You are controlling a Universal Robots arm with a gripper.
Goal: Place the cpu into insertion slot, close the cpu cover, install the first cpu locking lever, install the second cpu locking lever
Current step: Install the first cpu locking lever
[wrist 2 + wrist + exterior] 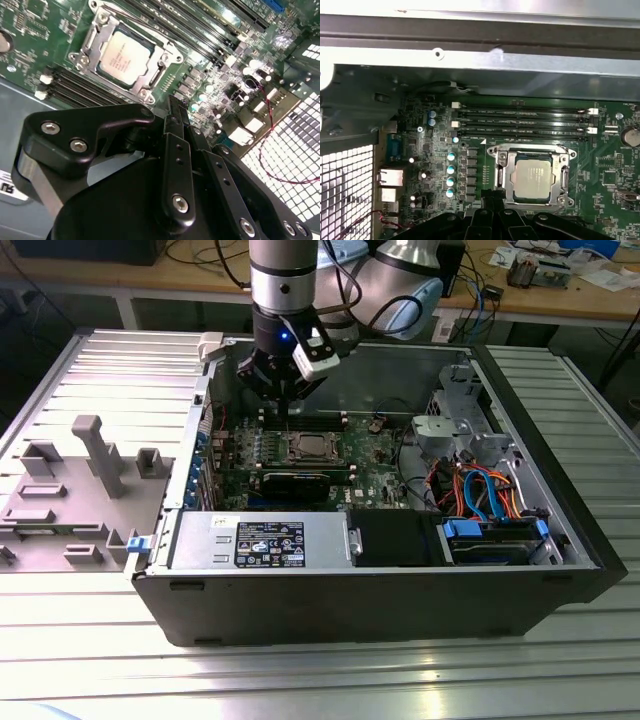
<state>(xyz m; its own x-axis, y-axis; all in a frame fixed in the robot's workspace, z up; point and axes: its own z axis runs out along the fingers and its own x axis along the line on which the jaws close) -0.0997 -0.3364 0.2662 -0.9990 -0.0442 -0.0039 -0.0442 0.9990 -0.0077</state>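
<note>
Tool (285, 400) poised over the green motherboard, chip already seated in its socket.

Exterior view: the black tool hangs inside the open dark computer case (300, 610) on the ribbed metal bench (90, 640), just behind the silver-rimmed insertion slot (308, 448). Second wrist view: the black fingers (176, 120) stand pressed together, holding nothing, beside the thin silvery square cpu cover (92, 42) framing the dull silver-grey square cpu (124, 56). First wrist view: the cpu (533, 178) lies flat within the slot, below the long black memory slots (522, 120).
</note>
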